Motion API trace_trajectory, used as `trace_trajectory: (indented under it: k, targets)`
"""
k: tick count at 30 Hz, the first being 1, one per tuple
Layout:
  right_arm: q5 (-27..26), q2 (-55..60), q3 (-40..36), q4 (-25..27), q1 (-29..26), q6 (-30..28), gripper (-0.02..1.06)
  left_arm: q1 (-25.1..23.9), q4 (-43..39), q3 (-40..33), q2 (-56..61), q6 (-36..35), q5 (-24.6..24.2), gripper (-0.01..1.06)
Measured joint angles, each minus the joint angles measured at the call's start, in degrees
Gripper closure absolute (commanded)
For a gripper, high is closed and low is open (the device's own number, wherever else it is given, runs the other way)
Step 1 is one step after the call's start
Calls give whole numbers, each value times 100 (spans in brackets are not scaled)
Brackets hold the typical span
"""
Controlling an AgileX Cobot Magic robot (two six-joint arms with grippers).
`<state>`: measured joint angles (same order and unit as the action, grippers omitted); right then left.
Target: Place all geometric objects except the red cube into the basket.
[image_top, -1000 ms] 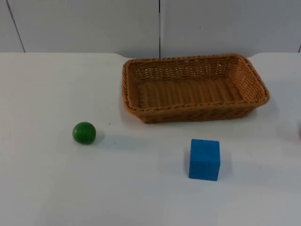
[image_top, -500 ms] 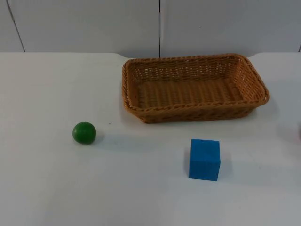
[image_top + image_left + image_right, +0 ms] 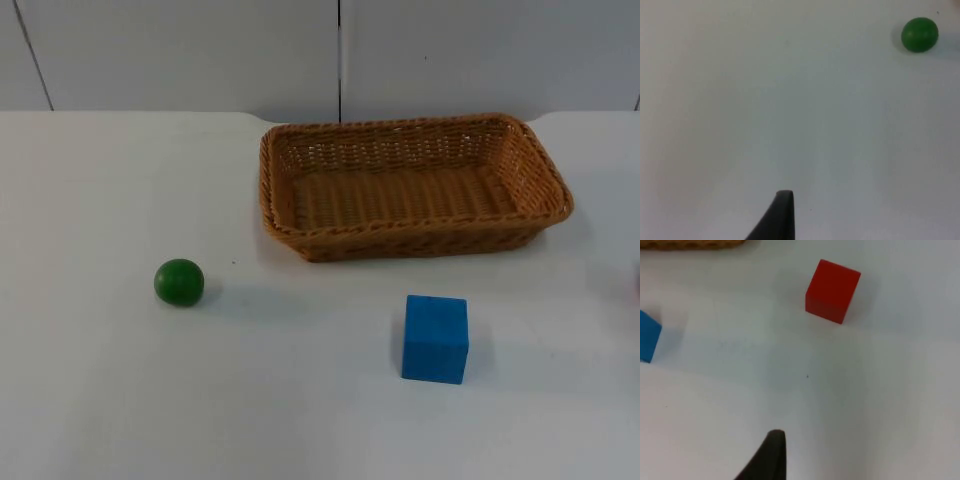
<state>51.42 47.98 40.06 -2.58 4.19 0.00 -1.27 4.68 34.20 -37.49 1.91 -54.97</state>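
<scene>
Green ball (image 3: 179,282), blue cube (image 3: 435,338) and red cube (image 3: 832,290) lay outside the wicker basket (image 3: 540,175); both grippers' jaw state indeterminable.

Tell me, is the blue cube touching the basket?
Apart. The top view shows a strip of bare white table between the blue cube and the near wall of the basket.
</scene>
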Motion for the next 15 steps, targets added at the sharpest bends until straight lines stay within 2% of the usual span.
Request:
trace_trajectory:
  k: [5,12,15]
  targets:
    - [-38,142,0,0,0,0,-1,0,120,9,-413,149,156,0]
    - [-212,188,0,0,0,0,-1,25,992,561,-1916,1345,635,0]
    - [-248,196,0,0,0,0,-1,297,1108,959,-2882,1687,955,0]
